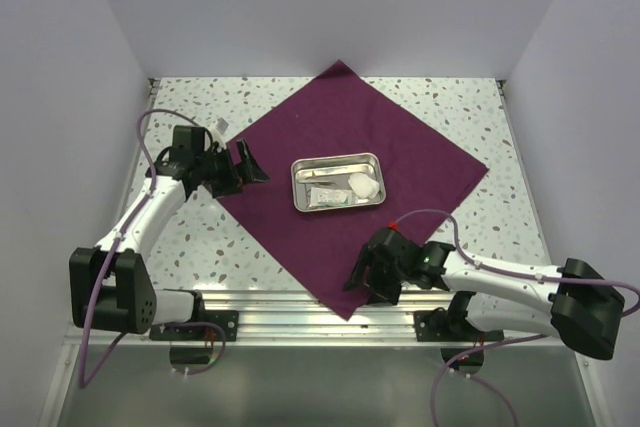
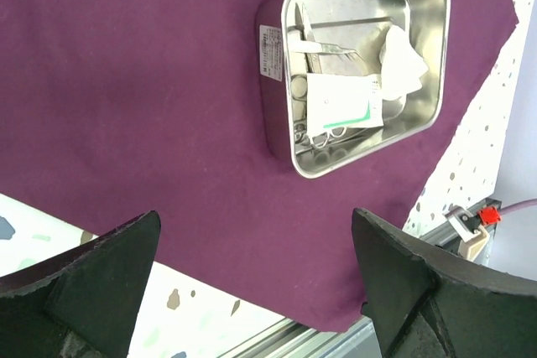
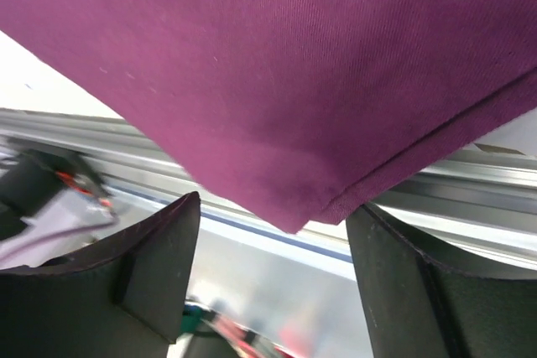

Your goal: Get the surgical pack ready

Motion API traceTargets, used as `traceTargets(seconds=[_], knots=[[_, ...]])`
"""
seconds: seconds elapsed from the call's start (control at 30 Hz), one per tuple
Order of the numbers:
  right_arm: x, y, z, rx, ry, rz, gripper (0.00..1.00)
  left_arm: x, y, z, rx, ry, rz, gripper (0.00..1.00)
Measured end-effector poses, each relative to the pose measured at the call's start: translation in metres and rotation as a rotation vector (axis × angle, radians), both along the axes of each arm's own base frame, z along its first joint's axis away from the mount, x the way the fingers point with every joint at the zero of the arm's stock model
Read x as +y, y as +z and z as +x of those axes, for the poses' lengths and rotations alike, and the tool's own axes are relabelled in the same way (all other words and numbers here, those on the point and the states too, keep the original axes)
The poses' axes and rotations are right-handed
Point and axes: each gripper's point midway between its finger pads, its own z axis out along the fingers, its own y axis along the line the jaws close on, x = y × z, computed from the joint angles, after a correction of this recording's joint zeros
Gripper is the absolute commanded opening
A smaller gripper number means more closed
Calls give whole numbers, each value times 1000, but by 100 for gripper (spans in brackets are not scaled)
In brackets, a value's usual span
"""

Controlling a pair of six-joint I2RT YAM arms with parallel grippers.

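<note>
Straddling the near corner of the maroon drape point(image 1: 300, 232), the right gripper point(image 3: 273, 215) stands open; the left gripper point(image 2: 256, 214) gapes at its left corner. Uneven lifting could tip the steel tray point(image 2: 273, 123).

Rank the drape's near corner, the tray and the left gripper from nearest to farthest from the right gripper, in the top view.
1. Drape's near corner, right beside the right gripper.
2. Tray, mid-drape.
3. Left gripper, at the drape's left edge.

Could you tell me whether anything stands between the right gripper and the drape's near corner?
Nothing visible does. The near corner of the deep purple fabric drape lies between the open black fingers of the right gripper, over the silver aluminium rail.
</note>
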Motion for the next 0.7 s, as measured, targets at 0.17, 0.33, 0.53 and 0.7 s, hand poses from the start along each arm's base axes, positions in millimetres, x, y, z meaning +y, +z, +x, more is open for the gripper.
traceTargets(seconds=[0.17,0.33,0.53,0.7], knots=[[-2,-4,2,5,-88,34,63,3,-1,5,8,27,21,100],[4,-3,3,21,-125,56,57,12,-6,6,41,94,53,100],[14,3,6,20,-145,95,3,17,-5,5,61,130,76,100],[21,28,24,-31,-150,128,0,19,3,13,45,136,84,100]])
